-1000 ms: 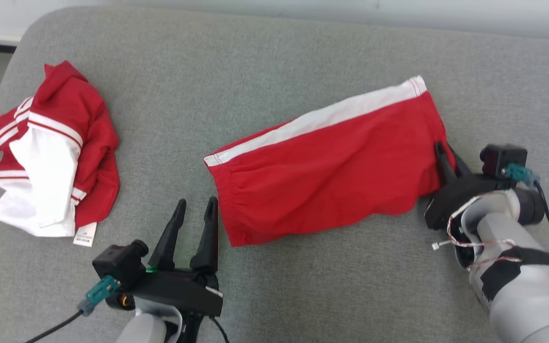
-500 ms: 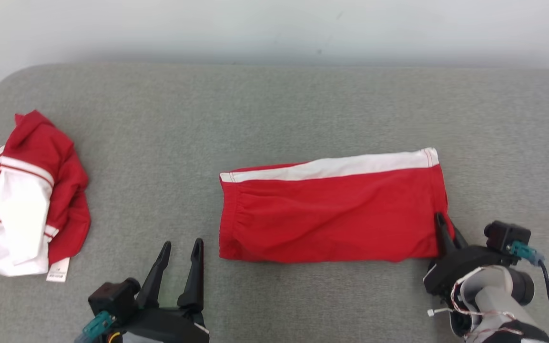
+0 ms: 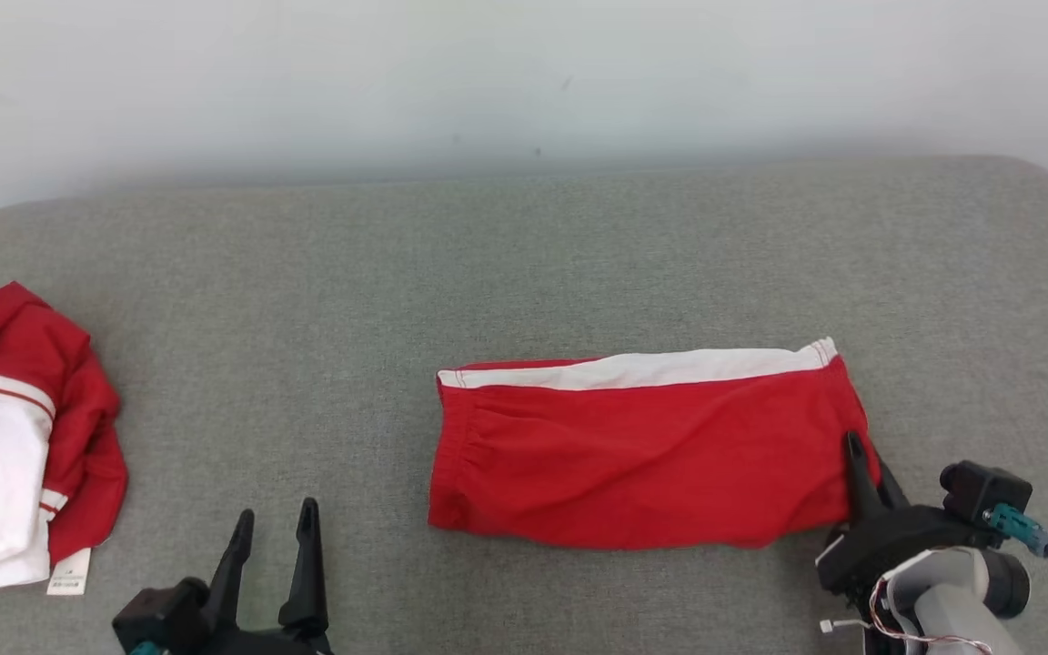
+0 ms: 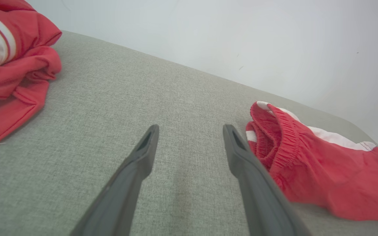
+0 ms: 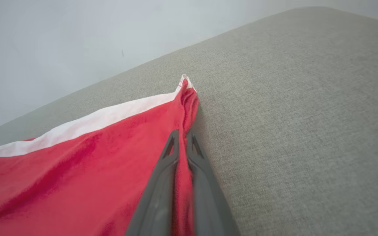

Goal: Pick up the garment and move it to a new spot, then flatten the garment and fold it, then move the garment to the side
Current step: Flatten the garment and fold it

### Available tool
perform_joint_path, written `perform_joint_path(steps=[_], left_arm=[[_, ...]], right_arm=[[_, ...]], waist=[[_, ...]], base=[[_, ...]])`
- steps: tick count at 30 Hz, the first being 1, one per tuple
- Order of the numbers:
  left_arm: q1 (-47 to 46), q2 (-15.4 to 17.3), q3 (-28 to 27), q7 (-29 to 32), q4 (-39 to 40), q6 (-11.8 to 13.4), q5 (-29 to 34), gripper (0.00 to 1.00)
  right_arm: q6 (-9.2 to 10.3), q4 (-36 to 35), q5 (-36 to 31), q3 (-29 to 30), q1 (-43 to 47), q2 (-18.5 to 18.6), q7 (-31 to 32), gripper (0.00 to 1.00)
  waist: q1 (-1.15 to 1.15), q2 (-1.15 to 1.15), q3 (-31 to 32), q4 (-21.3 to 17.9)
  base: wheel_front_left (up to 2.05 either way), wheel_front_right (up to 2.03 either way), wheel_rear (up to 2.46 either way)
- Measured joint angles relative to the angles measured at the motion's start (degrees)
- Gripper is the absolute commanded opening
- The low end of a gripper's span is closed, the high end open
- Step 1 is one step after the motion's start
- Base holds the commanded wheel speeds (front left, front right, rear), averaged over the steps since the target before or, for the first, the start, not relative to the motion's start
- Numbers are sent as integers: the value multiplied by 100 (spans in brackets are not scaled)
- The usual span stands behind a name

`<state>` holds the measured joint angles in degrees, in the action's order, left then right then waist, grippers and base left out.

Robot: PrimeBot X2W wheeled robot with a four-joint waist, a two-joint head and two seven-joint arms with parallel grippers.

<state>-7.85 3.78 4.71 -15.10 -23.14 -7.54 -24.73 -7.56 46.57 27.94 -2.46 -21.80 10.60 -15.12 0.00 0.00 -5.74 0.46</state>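
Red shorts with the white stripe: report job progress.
Done: the red shorts with the white stripe look folded and flat on the grey fabric surface. In hand: the right gripper is shut on their hem end; the left gripper is open, empty. Left: move them aside and release.

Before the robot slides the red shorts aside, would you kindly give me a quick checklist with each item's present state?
1. Right gripper shut on the red shorts, at the hem: ok.
2. Left gripper open, apart from the shorts: ok.
3. Shorts lying flat on the grey cushion: ok.
4. Crumpled garment well apart, at the left: ok.
5. All fabric layers pinched: cannot tell.
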Motion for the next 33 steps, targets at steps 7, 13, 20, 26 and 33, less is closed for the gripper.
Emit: perform_joint_path(steps=[7,13,20,26,33], left_arm=[[69,-43,-136,1,0,0,73,100],[63,-66,-143,0,-48,0,86,100],[54,-80,-134,0,-115,0,56,100],[21,-87,-135,0,-131,0,126,100],[-59,-85,-138,0,-133,0,130,100]], right_arm=[[0,-984,-267,-192,-53,-140,0,0],[0,-1718,-288,-993,-140,-278,1,0],[0,-1947,93,-2219,-197,-463,97,0],[0,-1819,249,-3061,-382,-615,142,0],[0,-1405,423,-3602,-553,-735,68,100]], waist=[[1,0,-56,-31],[1,0,-102,79],[1,0,-112,296],[0,0,-164,499],[1,0,-251,660]], base=[[0,0,0],[0,0,0],[0,0,0],[0,0,0],[0,0,0]])
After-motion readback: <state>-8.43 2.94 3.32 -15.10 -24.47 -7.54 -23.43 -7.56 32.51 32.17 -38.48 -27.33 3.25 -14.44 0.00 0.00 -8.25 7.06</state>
